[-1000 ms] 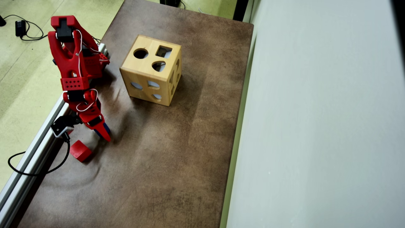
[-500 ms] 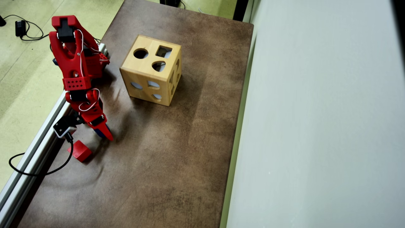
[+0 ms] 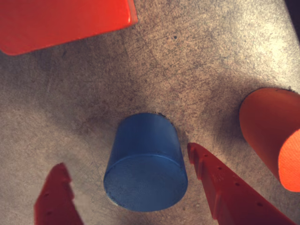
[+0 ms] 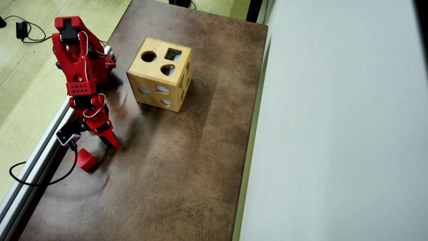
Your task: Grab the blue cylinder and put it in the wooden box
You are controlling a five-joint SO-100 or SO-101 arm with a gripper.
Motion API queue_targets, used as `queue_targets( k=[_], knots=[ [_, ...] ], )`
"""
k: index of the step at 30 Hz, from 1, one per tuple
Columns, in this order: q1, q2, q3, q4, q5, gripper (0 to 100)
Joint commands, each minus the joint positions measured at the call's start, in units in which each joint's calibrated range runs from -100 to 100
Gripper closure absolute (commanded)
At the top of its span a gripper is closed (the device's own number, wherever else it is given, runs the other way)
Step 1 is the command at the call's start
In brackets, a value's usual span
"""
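while i look through the wrist view, the blue cylinder stands low in the middle of the frame, between the two red fingers of my claw. the claw is spread and not touching it yet. a red rounded block lies at the right edge and a red cube sits at the upper left. i should close slowly and keep the cylinder in the middle.

from the overhead view, the claw hides most of the cylinder at the left side. the wooden box stands well apart, up and to the right.
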Motion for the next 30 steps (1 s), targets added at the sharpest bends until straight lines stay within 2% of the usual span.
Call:
queue_targets(
  k=[1, 6, 24, 30],
  knots=[
    [0.1, -0.2, -1.0, 0.2, 0.0, 70],
    [0.3, -0.3, -1.1, 0.2, -0.1, 77],
    [0.5, -0.3, -1.1, 0.2, -0.2, 77],
    [0.5, -0.3, -1.1, 0.1, -0.2, 84]
  ],
)
